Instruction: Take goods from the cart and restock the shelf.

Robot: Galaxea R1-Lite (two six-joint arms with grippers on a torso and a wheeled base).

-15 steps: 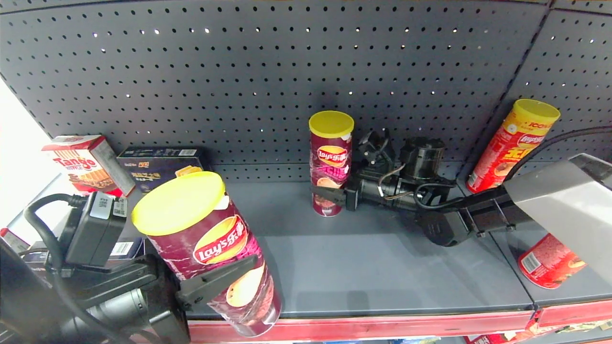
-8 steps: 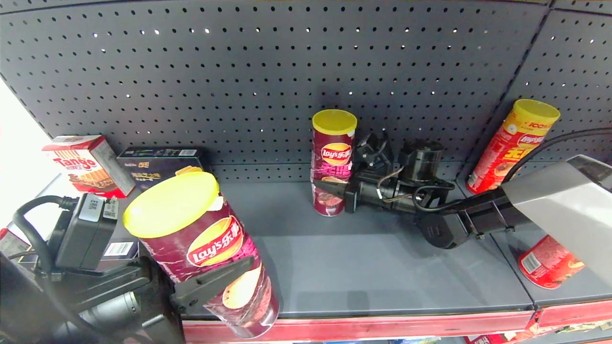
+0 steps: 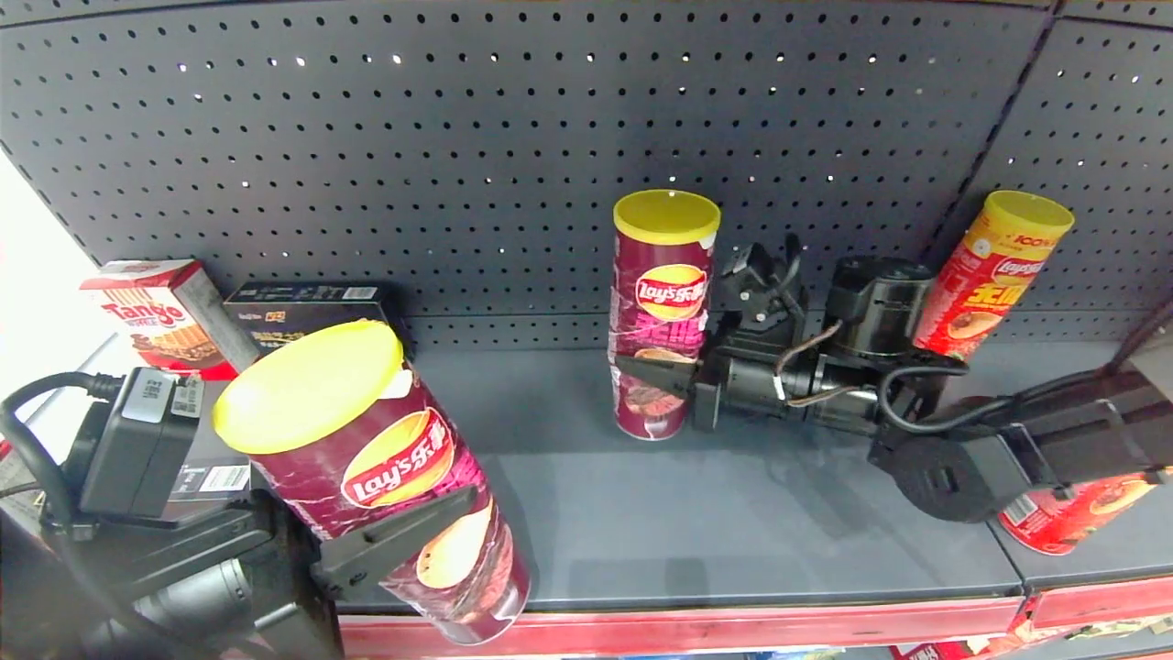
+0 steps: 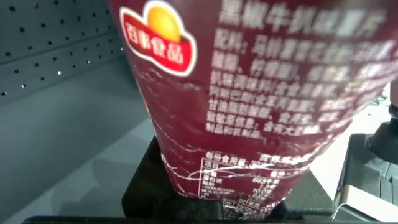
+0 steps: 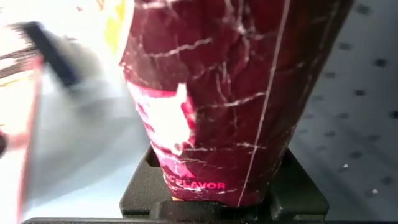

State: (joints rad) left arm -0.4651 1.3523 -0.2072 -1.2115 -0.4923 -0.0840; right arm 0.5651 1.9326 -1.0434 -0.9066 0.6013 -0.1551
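At the far middle of the grey metal shelf (image 3: pixel 733 522), the right gripper (image 3: pixel 655 371) clasps an upright maroon cylindrical chip can with a yellow lid (image 3: pixel 666 275) — not yet let go. Near the left front edge, the left gripper (image 3: pixel 403 541) clamps a second, tilted maroon can (image 3: pixel 367 449) — both look unplaced.

A maroon chip can (image 3: pixel 376 477) with a yellow lid sits clamped in the left gripper (image 3: pixel 403 522), gripped around its lower half and tilted, its base out over the front edge of the shelf (image 3: pixel 733 522). A second maroon chip can (image 3: pixel 662 312) stands upright in the right gripper (image 3: pixel 651 376), likewise gripped low (base contact with the shelf unclear).
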